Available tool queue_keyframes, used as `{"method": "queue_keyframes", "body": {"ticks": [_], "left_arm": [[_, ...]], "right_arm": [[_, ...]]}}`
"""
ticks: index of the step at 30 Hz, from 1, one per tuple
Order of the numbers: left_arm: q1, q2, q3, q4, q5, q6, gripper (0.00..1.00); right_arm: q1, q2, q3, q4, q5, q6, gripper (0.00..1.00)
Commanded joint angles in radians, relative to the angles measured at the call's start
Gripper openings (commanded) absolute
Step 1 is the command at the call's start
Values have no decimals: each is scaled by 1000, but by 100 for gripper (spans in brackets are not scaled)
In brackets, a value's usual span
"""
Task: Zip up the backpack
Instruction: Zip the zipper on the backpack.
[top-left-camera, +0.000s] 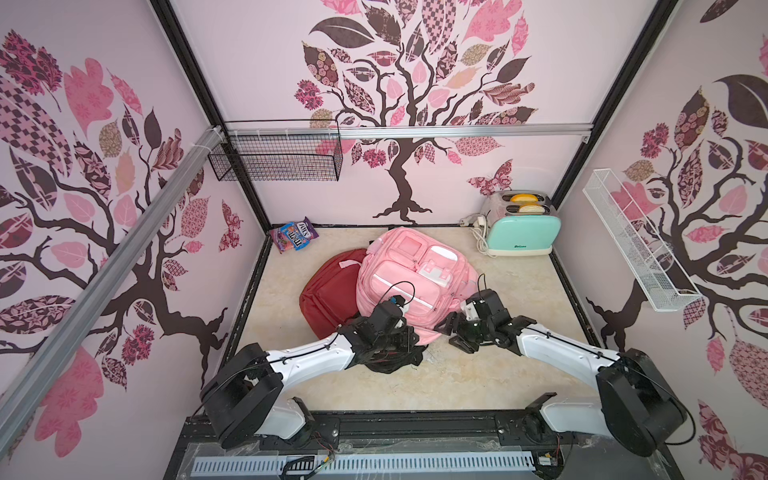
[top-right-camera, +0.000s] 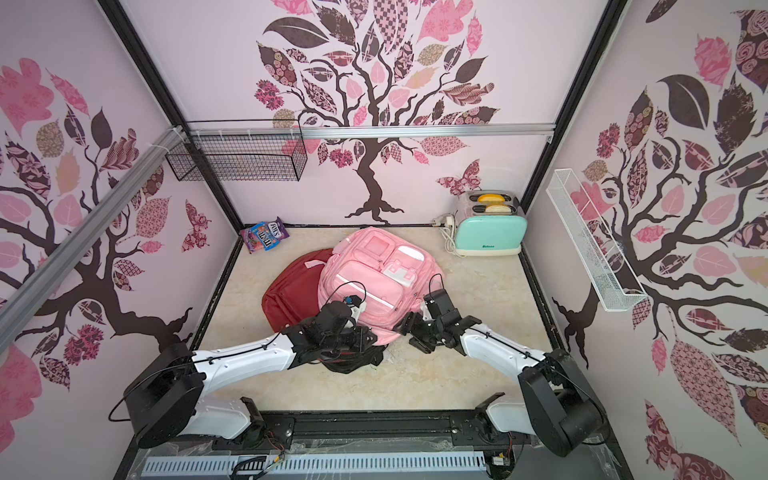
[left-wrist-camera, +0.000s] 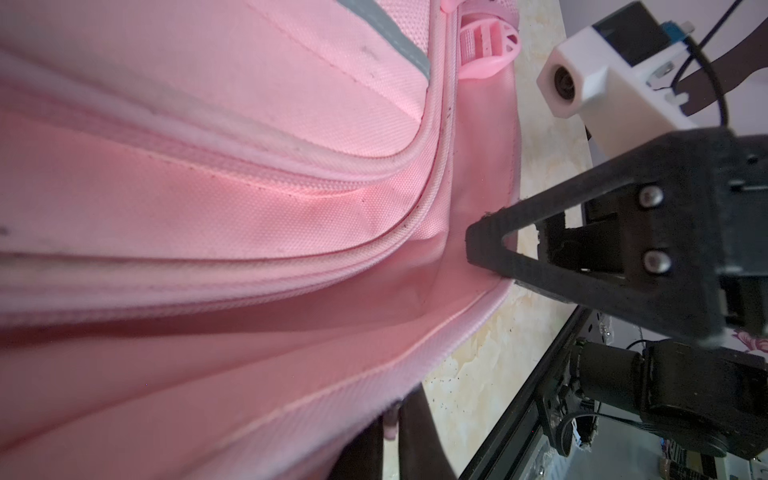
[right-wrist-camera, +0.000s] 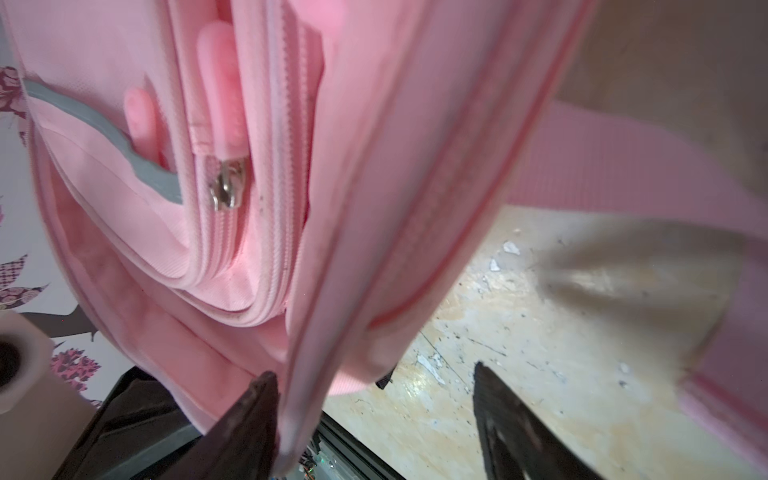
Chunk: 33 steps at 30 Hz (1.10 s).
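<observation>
Right pincer (right-wrist-camera: 374, 370) agape, metal slider (right-wrist-camera: 226, 187) (wrist view)

Tree-mural walls (top-left-camera: 249, 62), beige marbled floor (top-left-camera: 478, 374), black wire basket (top-left-camera: 274, 162), mint toaster (top-left-camera: 521, 232)

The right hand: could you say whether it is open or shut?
Open: the right hand shows its fingers wide apart in the wrist view, the pink backpack's edge between them.

Backpack (top-left-camera: 409, 270): pink, grey trim, silver zipper slider (right-wrist-camera: 226, 185). Second backpack (top-left-camera: 326, 291) beside it: dark red. Toaster (top-left-camera: 521, 235): mint green, cream base. Tabletop (top-left-camera: 457, 382): beige marble pattern.
</observation>
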<state>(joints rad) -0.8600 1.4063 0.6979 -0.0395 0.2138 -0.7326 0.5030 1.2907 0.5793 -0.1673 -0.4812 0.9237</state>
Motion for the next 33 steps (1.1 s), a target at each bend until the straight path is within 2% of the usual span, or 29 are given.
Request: {"method": "queue_keyframes", "body": {"ticks": [1,5,10,13,15,20,24,27,33], "left_arm": [[0,6,-20,12,29,4,0],[-6,-7,-25,8,30,5,0],[-11,-21,-32,1,24,3,0],[-13,-26,-36,0,21,-2,0],[-13,-33,-34,-10,16,-2,0],[-7,-60,0,-70,-18,17,0],[-6,-90,65,-141,-41,45,0],[-12,-130,114,-195,-63,54,0],[-11,-161,216,-343,-97,83,0]], "right_arm": [[11,-9,-44,150,-66,107,75],[32,30,-71,294,-85,172,76],[109,107,-64,491,-70,247,75],[146,147,-43,586,-86,277,68],[157,144,-30,611,-108,272,57],[157,55,23,493,-182,172,24],[156,-42,111,286,-228,30,6],[147,-87,180,163,-262,-69,0],[76,-105,222,57,-360,-173,0]]}}
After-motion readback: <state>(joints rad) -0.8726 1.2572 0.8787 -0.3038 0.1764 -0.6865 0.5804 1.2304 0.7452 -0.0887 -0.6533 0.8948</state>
